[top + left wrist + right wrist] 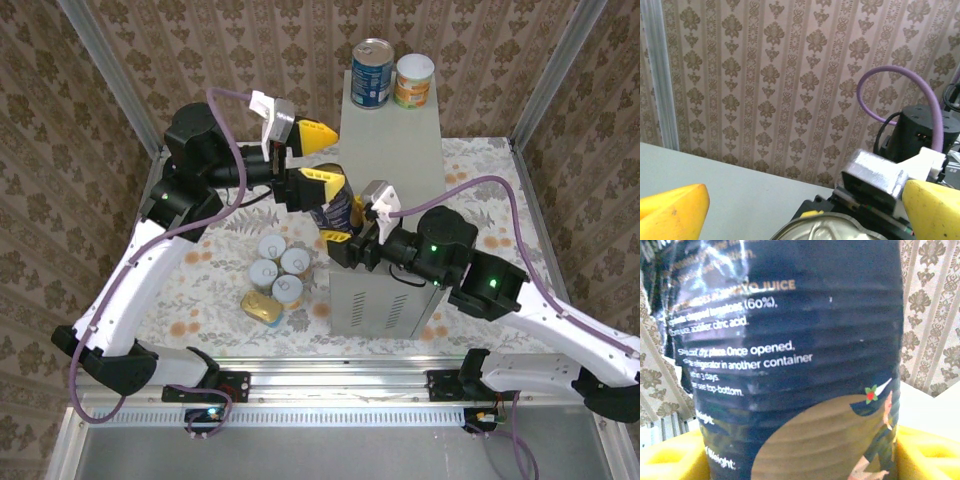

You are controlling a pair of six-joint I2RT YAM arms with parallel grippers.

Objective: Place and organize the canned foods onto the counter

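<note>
The dark blue can (800,355) stands roughly upright in the right gripper (338,232), whose yellow fingers are closed partway on its lower body. It is held at the left edge of the bench (400,165), about midway along that edge. The left gripper (322,158) is spread wide, one finger on each side of the can's silver top, and grips nothing. The step in hand looks like the right arm handing this can to the left gripper. To do it well, the left gripper should stay open around the can and close on it before the right one lets go. The can should then be kept level and set down flat in the bare middle of the top. That spot is near the blue can (372,72) and the yellow can (414,80) at the far edge, but it should not touch them. Four short cans (280,268) and the flat tin (262,308) wait on the floral floor (200,290) below the left edge, so space should be left for them.
</note>
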